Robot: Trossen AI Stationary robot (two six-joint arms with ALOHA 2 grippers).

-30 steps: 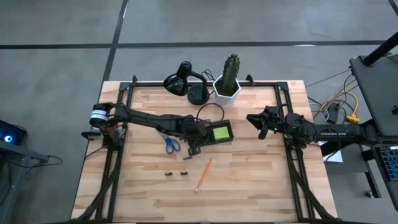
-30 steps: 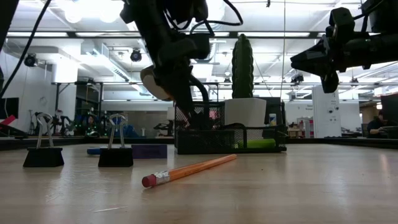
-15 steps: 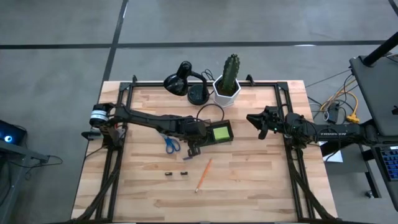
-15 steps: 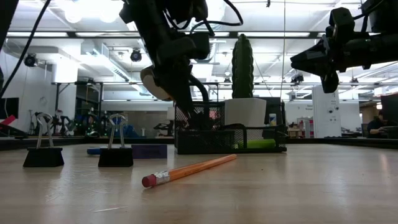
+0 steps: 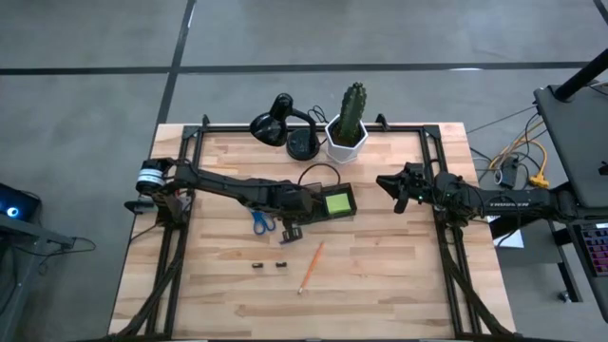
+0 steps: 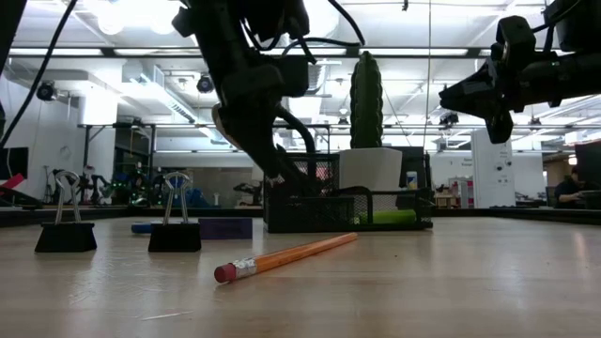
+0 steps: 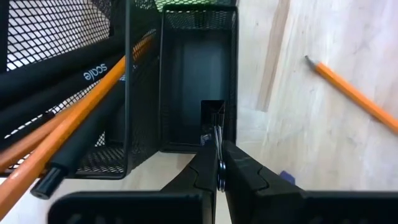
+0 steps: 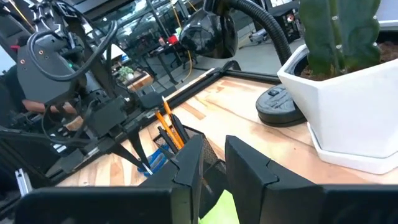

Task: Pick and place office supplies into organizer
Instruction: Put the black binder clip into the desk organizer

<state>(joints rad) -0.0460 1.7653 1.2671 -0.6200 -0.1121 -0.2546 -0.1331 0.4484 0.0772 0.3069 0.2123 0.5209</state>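
Observation:
The organizer (image 5: 318,201) is a black mesh tray at the table's middle. A lime-green sticky pad (image 5: 337,201) lies in it, and orange pencils and black pens (image 7: 74,118) lean in its tall compartment. My left gripper (image 7: 219,171) is shut on a small black binder clip (image 7: 213,113) over the narrow compartment at the organizer's near left corner (image 5: 290,231). On the table lie blue-handled scissors (image 5: 263,220), two binder clips (image 5: 258,264) (image 5: 281,263) and an orange pencil (image 5: 311,266). My right gripper (image 5: 383,180) waits level at the right, its fingers a little apart with nothing between them. My left gripper pinches the binder clip's thin silver wire handle (image 7: 218,146) between its two fingertips. The fingers slant down from the table's left. The clip's black body (image 7: 213,113) hangs beyond the fingertips inside the compartment's walls. Whether it rests on the bottom I cannot tell.
A black desk lamp (image 5: 280,123) and a cactus in a white pot (image 5: 350,128) stand at the far edge behind the organizer. In the low view the two loose clips (image 6: 66,230) (image 6: 174,230) stand upright near the front left.

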